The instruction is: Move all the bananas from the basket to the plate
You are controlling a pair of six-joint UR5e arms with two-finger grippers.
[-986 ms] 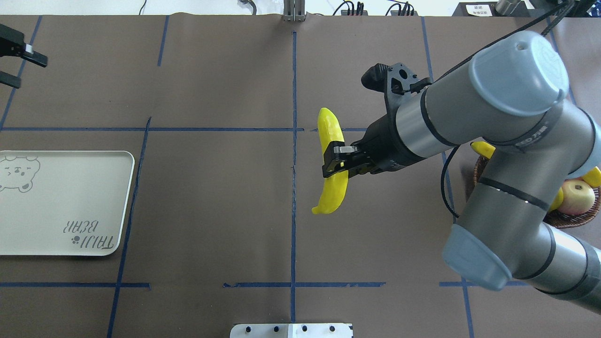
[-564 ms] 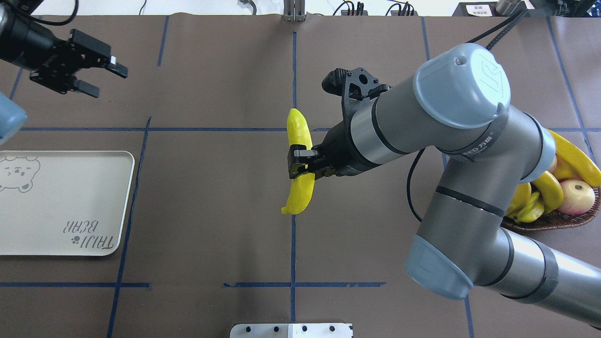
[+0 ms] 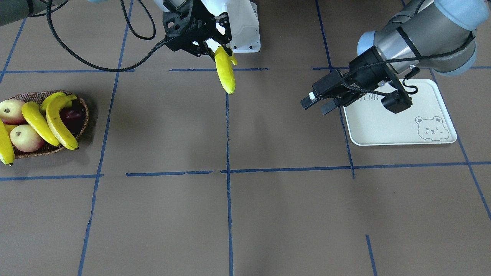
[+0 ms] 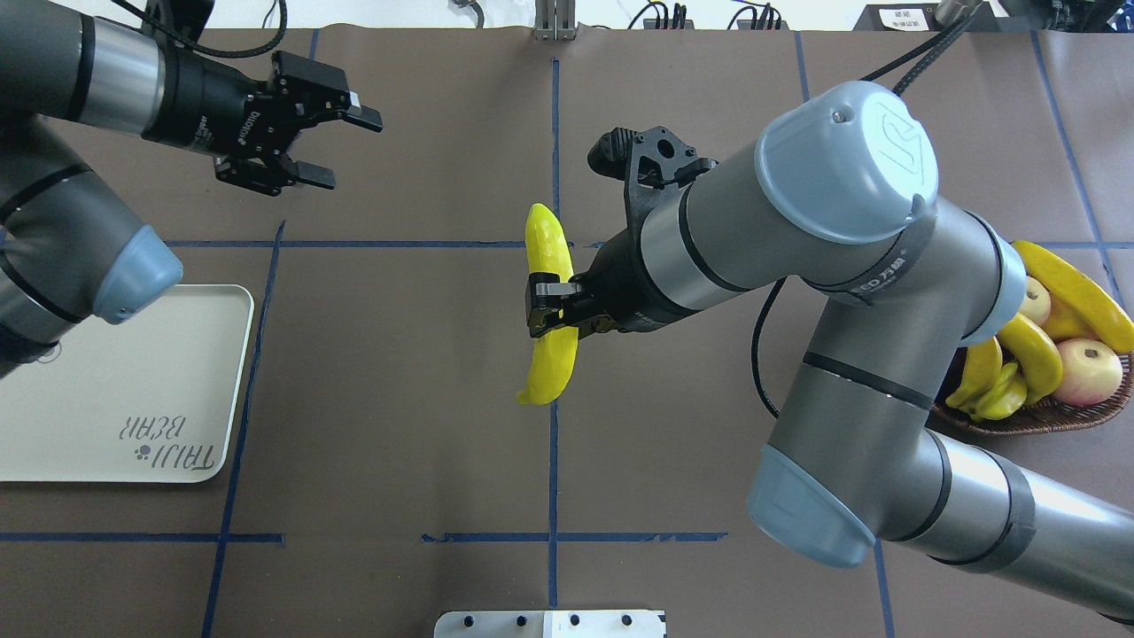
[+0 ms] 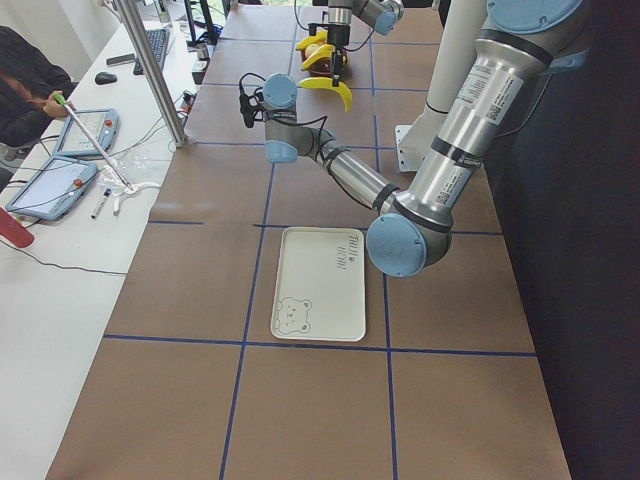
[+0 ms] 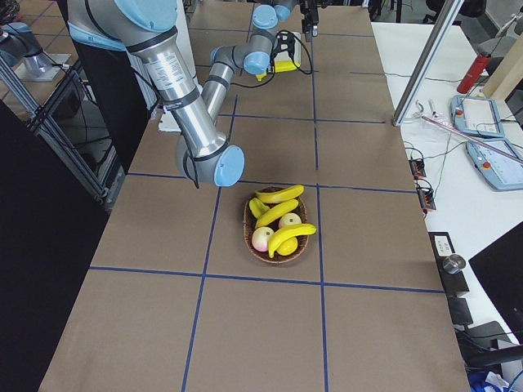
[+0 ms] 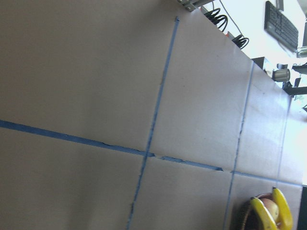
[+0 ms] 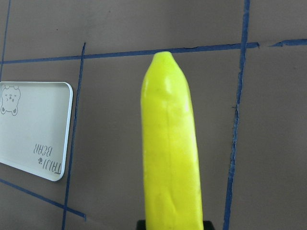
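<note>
The right gripper point(image 4: 554, 310) is clamped around the middle of one banana point(image 4: 549, 252), held above the centre line of the table point(image 4: 399, 372), well apart from the bare plate point(image 4: 115, 390). The left gripper point(image 4: 347, 151) hangs spread and empty near the plate. Four bananas point(image 3: 57, 122) lie in the basket point(image 3: 83, 112), so no transfer looks complete.

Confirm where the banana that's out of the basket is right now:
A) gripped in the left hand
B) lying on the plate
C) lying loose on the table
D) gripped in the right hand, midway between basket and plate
D: the right hand is shut on the banana, while the plate holds no fruit and the left hand is open and empty.
</note>
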